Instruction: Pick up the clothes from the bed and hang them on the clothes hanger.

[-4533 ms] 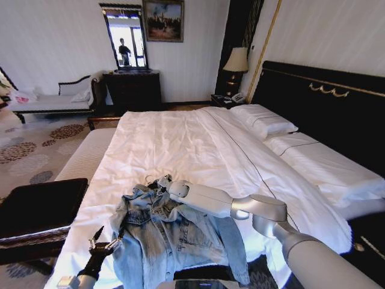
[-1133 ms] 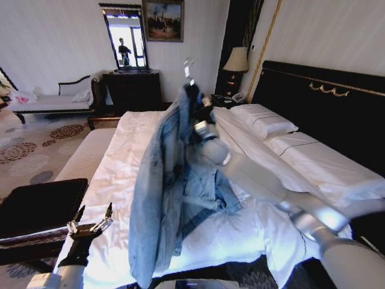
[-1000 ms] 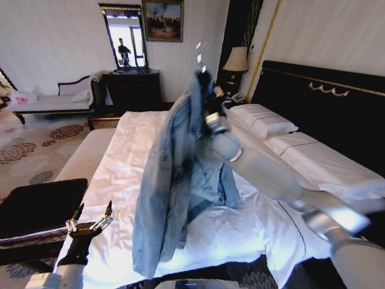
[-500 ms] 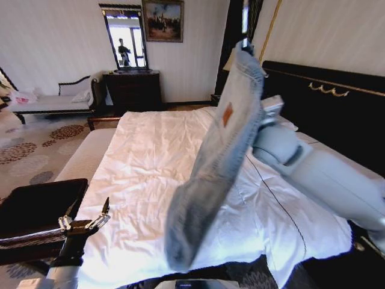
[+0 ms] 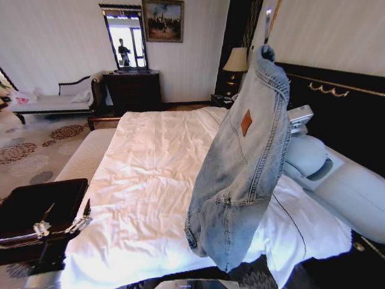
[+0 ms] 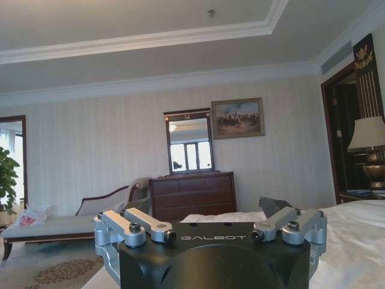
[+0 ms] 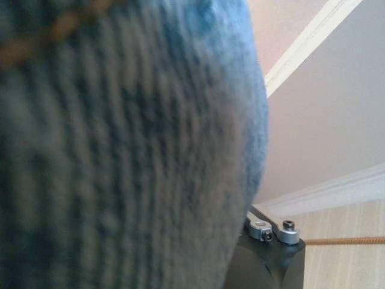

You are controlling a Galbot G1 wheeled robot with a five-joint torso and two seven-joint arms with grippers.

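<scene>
Hanging clear above the bed [image 5: 156,174], the light-blue denim jacket [image 5: 243,168] dangles in the air over the near side toward the headboard end, its top bunched near the upper edge of the head view and its hem falling toward the near edge of the white duvet. A brown leather patch [image 5: 246,122] sits on the denim; any lettering on it is too small to read. The jacket stands in front of the right arm [image 5: 337,180], which rises from the lower right, so the right tool is mostly hidden behind the cloth, its fingers nearly closed and holding the jacket up near its top. In the right wrist view the denim [image 7: 120,150] lies close against the lens, with a corner of the black tool body and two small screws beside it.

White pillows [image 5: 301,147] lie against the tall black headboard [image 5: 337,102] with gold trim. A table lamp [image 5: 236,62] stands on the nightstand at the bed's far corner. Against the far wall are a dark dresser [image 5: 133,90], a mirror [image 5: 125,37], a framed painting [image 5: 163,20] and a chaise [image 5: 51,99]. A dark bench [image 5: 36,208] stands beside the bed's left edge near the foot.

The left tool [image 5: 62,223] hovers well above that bench, just off the bed's edge, its two fingers spread apart and holding nothing. In the left wrist view its black body reads "GALBOT" [image 6: 213,237].
</scene>
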